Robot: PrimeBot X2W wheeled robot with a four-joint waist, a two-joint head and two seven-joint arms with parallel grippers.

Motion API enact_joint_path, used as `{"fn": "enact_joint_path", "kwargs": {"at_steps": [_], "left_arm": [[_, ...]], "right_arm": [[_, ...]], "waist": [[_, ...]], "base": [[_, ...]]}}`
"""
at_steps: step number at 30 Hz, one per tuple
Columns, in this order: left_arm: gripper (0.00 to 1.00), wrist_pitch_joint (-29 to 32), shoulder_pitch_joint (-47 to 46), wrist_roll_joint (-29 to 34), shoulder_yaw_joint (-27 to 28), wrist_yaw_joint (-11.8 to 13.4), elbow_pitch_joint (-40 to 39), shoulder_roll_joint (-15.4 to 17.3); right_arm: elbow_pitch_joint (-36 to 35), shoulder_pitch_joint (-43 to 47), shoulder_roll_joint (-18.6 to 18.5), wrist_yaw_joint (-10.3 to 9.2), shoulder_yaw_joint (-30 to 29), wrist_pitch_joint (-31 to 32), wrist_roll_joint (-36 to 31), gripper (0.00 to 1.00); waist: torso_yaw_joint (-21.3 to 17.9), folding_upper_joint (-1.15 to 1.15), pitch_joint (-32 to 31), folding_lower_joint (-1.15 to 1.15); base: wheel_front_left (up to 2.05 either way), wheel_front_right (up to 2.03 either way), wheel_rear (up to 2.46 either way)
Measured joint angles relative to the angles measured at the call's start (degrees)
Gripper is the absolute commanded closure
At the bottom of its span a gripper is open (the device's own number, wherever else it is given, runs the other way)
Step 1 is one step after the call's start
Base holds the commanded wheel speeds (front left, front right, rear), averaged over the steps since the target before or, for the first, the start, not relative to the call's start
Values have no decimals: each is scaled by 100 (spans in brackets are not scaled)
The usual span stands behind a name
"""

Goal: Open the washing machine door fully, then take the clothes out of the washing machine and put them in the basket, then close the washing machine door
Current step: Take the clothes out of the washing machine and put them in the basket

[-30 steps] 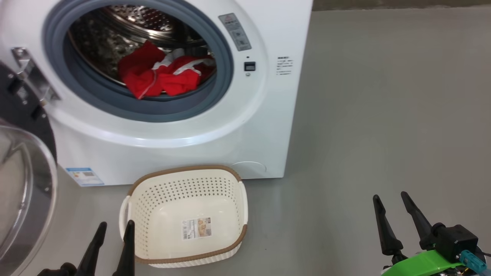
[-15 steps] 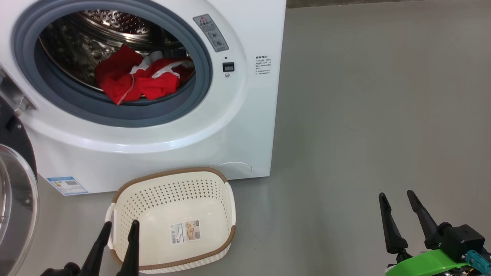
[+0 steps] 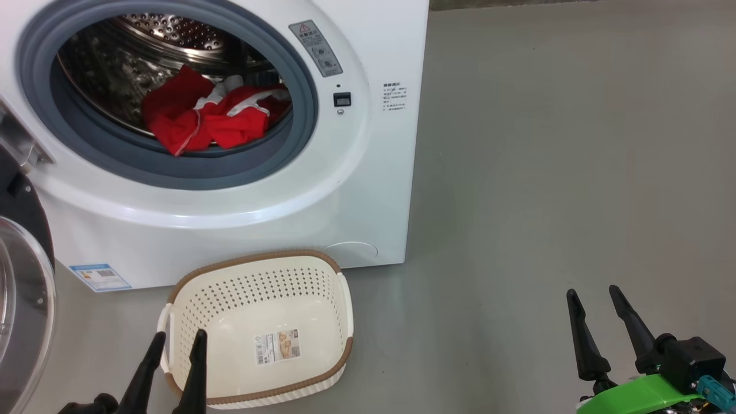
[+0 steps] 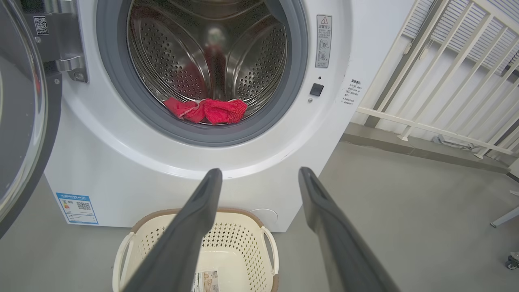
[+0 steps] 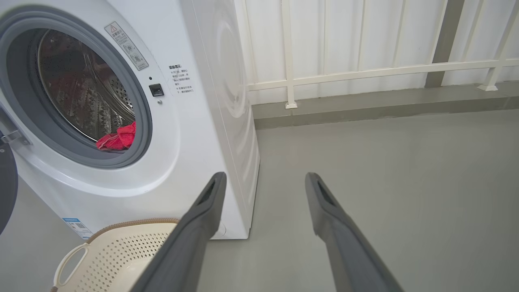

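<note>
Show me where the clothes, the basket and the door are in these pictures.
clothes [image 3: 230, 123], head view, on the red fabric in the drum.
basket [image 3: 247, 290], head view, on its perforated back wall.
door [image 4: 18, 121], left wrist view, on its glass window.

Looks like a laundry corner: a big white front-loading washing machine [image 3: 230, 241] stands on a bare grey floor [image 3: 546, 172], with a perforated basket [image 3: 230, 299] on the floor just in front of it. Behind, a white railing [image 5: 365, 73] runs along a white panelled wall [image 5: 344, 28]. It's plain, more test space than home.
</note>
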Motion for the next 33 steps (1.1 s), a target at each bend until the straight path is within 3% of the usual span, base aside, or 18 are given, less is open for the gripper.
{"fn": "enact_joint_path", "kwargs": {"at_steps": [33], "left_arm": [[0,0,-149,-183,-99,0,13,148]], "right_arm": [[1,-22,2,0,9,0,52,0]], "waist": [[40,0,152,0]], "base": [[87,-87,0]]}}
